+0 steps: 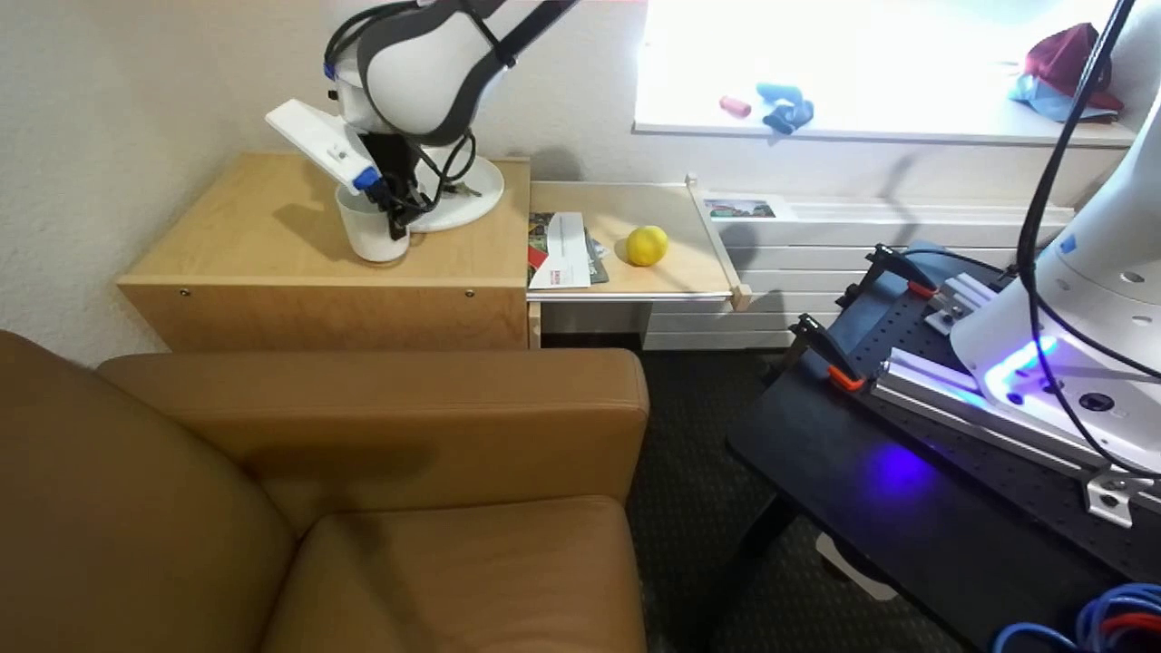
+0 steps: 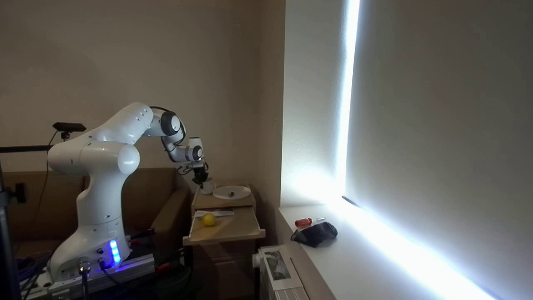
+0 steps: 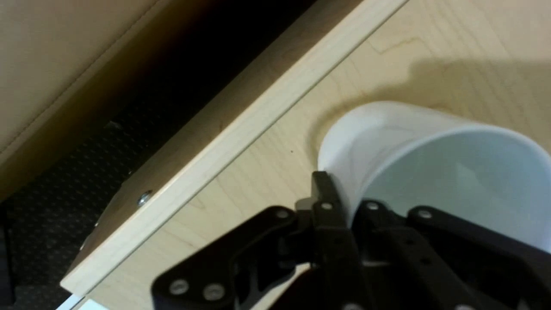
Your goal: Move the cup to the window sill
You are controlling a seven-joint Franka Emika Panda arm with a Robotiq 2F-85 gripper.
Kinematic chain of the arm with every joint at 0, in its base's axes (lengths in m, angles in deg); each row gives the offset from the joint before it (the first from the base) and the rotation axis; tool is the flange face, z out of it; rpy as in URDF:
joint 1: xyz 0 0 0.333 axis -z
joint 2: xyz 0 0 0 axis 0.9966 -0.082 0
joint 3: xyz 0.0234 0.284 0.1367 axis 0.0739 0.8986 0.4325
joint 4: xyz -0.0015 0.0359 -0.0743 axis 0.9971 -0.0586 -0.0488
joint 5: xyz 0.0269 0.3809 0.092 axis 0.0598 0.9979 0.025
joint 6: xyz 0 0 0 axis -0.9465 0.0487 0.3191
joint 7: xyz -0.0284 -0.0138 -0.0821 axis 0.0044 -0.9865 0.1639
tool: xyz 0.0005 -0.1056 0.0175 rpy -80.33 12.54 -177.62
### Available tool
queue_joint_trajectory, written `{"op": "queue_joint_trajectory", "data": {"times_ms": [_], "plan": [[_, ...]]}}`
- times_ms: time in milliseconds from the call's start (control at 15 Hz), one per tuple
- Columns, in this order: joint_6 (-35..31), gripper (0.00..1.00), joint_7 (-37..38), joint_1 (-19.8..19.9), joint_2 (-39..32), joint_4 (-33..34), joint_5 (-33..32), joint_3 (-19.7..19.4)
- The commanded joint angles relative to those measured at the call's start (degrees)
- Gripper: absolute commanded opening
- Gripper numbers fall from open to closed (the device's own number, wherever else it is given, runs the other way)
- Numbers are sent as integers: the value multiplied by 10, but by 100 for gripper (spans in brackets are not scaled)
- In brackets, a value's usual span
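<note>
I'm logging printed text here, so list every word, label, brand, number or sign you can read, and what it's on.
No text is readable in these views.
White paper on the pull-out tray: print too small and blurred to read.
Picture on the radiator: no words can be made out.
Cup: no lettering visible.

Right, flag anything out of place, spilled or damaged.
In an exterior view, a red-handled screwdriver lies on the window sill, an odd place for a tool. A small item, perhaps keys, sits on the white plate, where food would be usual. I see no spill or damage.
</note>
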Motion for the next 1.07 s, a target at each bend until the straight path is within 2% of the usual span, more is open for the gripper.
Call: {"op": "queue_joint_trajectory", "data": {"times_ms": [0, 200, 533, 800, 1000], "plan": [[95, 1, -26, 16, 12, 36, 12, 27], [130, 1, -42, 21, 29, 45, 16, 38], [142, 1, -42, 38, 110, -2, 12, 25], [190, 1, -22, 72, 197, -65, 15, -5], [241, 1, -12, 114, 256, -118, 47, -17]]}}
